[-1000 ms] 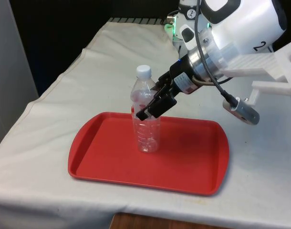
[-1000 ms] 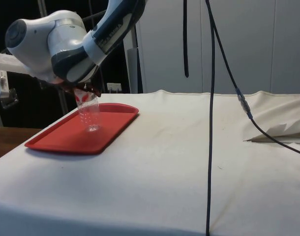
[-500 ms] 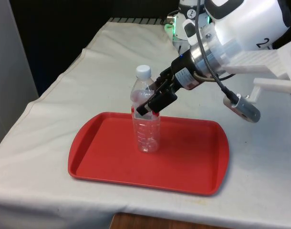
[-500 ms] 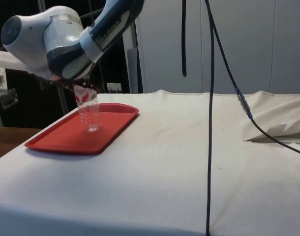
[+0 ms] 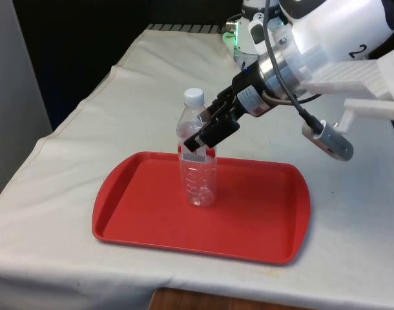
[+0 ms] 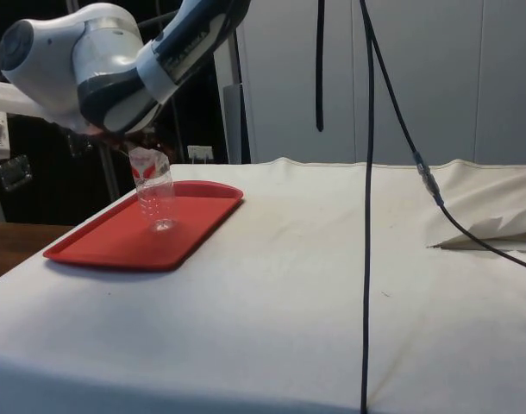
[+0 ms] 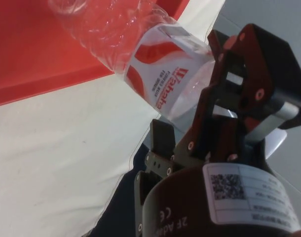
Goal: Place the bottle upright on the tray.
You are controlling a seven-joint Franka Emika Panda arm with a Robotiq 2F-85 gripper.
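Observation:
A clear plastic bottle with a white cap and a red-and-white label stands upright on the red tray, near the tray's middle in the front view. My gripper is at the bottle's upper body, just below the shoulder, coming in from the front view's right. In the wrist view the fingers stand apart on either side of the bottle, so the gripper is open. The side view has the bottle upright on the tray under the arm.
The tray lies near the table's front edge in the front view. White cloth stretches behind it and to both sides. In the side view a dark cable hangs down over the cloth.
The gripper has slid a little up the bottle. The bottle has stayed upright in the same spot on the tray.

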